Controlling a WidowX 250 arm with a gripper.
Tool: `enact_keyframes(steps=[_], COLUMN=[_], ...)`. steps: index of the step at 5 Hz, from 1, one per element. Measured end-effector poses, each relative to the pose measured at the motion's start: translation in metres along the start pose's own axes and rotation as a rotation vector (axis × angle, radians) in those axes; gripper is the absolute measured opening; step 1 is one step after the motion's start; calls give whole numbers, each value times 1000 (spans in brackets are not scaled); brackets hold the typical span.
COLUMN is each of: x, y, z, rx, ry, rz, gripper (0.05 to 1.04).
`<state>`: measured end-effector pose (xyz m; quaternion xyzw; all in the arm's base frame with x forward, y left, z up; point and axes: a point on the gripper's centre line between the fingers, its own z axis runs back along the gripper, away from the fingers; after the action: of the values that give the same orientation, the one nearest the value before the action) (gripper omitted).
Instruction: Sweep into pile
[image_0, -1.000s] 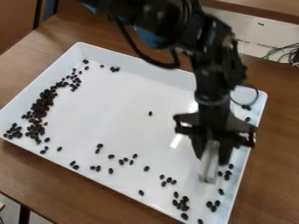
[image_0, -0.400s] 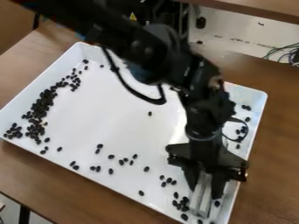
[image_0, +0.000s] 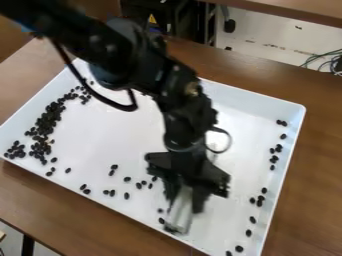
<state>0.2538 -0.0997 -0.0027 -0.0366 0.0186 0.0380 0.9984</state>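
The black gripper (image_0: 184, 200) hangs low over the front part of the white tray (image_0: 292, 111), its fingers on both sides of a pale upright block (image_0: 179, 216). The block's lower end is down at the tray floor, close to the front wall. Small dark beans lie in a dense pile (image_0: 45, 122) along the tray's left side. A loose row of beans (image_0: 127, 179) runs left of the gripper, and a few dark beans show right beside the block's lower left. More beans (image_0: 278, 148) are scattered along the right wall.
Raised walls surround the tray, which stands on a brown wooden table (image_0: 320, 165). Black equipment (image_0: 167, 15) is behind the table, and cables (image_0: 327, 61) lie at the upper right. The arm crosses above the tray's back left part.
The gripper and block have come forward from the tray's right side, then swung left along the front. The bean cluster near the front right corner has left its former spot; right-wall beans are uncovered.
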Motion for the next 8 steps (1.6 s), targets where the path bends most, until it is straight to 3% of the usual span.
enact_keyframes(steps=[2, 3, 5, 8], x=[11, 12, 12, 19], y=[66, 110, 162, 171], z=[6, 7, 15, 28], rx=[91, 63, 93, 136], ry=[27, 22, 34, 56], rz=[23, 92, 129, 77], gripper=[360, 360, 360, 360])
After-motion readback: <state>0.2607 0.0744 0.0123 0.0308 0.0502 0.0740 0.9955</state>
